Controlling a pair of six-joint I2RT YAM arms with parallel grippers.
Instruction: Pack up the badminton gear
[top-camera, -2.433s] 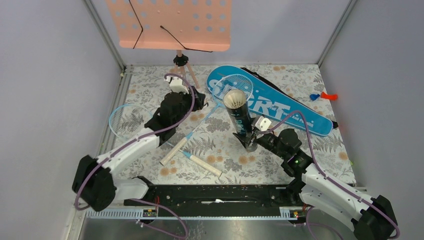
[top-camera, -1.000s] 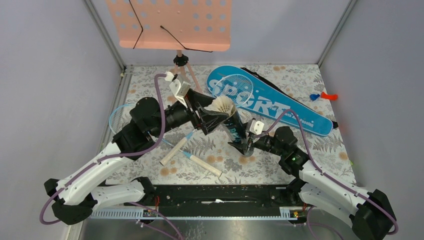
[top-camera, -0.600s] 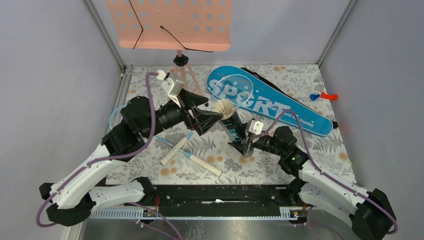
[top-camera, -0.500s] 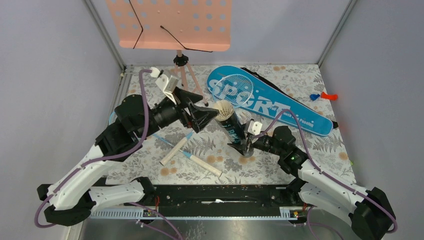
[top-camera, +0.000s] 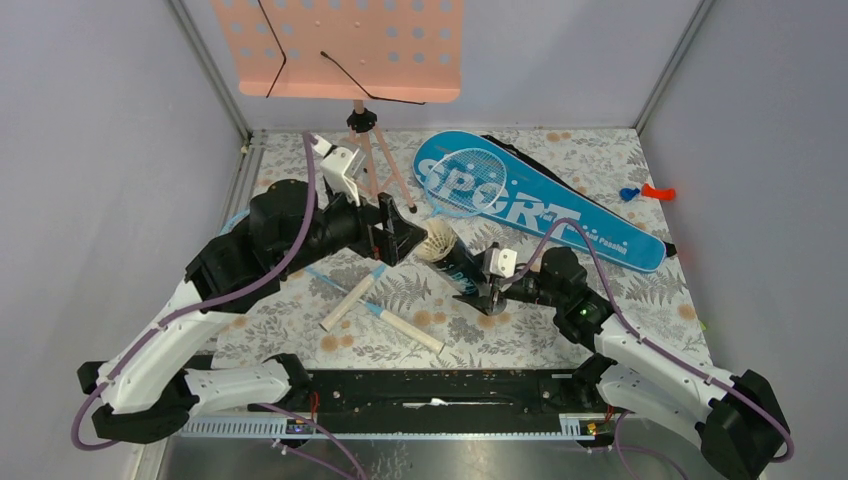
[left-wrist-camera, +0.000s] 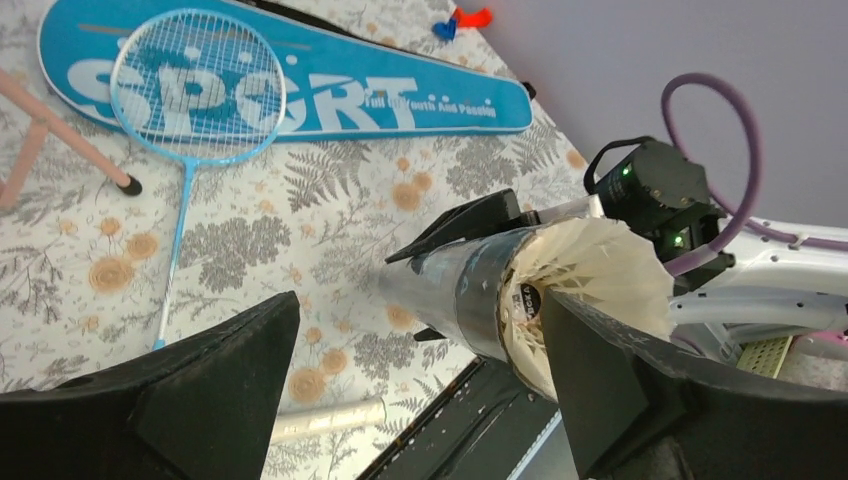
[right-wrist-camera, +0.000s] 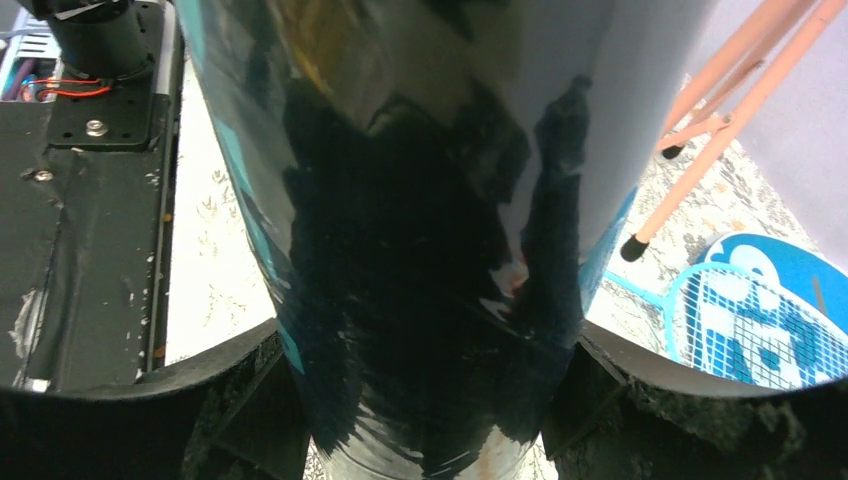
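**Tube held tilted by the right gripper, left gripper open at its mouth**

The right gripper (top-camera: 492, 292) is clamped around the lower end of the black lettered tube (top-camera: 462, 272). The tube leans with its open mouth toward the left arm, and a white shuttlecock (top-camera: 436, 243) sits in that mouth with its feathers protruding. The left gripper (left-wrist-camera: 415, 310) is spread wide and holds nothing, with one finger in front of the tube's mouth and the other off to one side. Contact with the feathers cannot be determined. Beyond the tube lies the blue racket bag (top-camera: 560, 215), with one racket head (top-camera: 470, 185) resting on it. To the near left of the tube, two pale handles (top-camera: 345, 305) lie close together on the floral table (top-camera: 660, 300).
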